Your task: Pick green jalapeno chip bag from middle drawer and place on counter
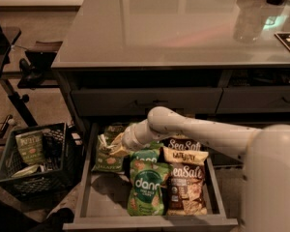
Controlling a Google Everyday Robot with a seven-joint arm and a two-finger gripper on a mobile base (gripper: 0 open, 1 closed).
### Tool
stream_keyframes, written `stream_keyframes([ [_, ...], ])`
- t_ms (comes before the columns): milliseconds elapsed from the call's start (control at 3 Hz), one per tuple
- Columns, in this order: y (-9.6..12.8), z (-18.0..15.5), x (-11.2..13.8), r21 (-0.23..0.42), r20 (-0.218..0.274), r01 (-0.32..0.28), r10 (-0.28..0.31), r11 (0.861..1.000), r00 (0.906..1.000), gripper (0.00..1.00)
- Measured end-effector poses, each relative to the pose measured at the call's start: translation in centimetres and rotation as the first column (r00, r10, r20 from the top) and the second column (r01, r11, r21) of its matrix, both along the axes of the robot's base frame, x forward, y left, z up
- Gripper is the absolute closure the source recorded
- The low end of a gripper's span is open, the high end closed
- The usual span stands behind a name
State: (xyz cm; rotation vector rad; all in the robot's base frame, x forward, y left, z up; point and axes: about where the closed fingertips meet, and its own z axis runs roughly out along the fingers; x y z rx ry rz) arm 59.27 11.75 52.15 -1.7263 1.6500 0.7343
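Several snack bags are spread across the scene. At the left, a black crate (38,183) is set on the floor beside the cabinet, and a few bags are held in it. Just right of it, the middle drawer (104,198) is pulled out toward the near side, so that its contents are exposed from above. The green jalapeno chip bag (105,157) is at the drawer's far left corner, close to the left wall. The end effector (117,146) is placed at the bag's upper right edge; whether it is open or closed cannot be told. To the right, a brighter green dang bag (146,190) and brown Sea Salt bags (186,190) are packed side by side, touching. Beyond the drawer, the desk (174,28) is judged to be the drop place. The bag is not yet lifted out.
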Motion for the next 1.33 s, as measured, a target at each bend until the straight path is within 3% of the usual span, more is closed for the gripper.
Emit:
stream_keyframes([
  [333, -2.1, 4.6, -2.1, 0.098, 0.07, -0.007, 0.0, 0.995, 0.9976, 1.0],
  [667, -5.2, 7.9, -2.8, 0.201, 0.091, 0.01, -0.029, 0.98, 0.9954, 1.0],
  [1000, -9.8, 10.3, -1.4, 0.265, 0.066, 0.079, -0.1, 0.961, 0.9928, 1.0],
  [1333, -9.8, 10.3, -1.4, 0.265, 0.066, 0.079, -0.1, 0.961, 0.9928, 1.0],
])
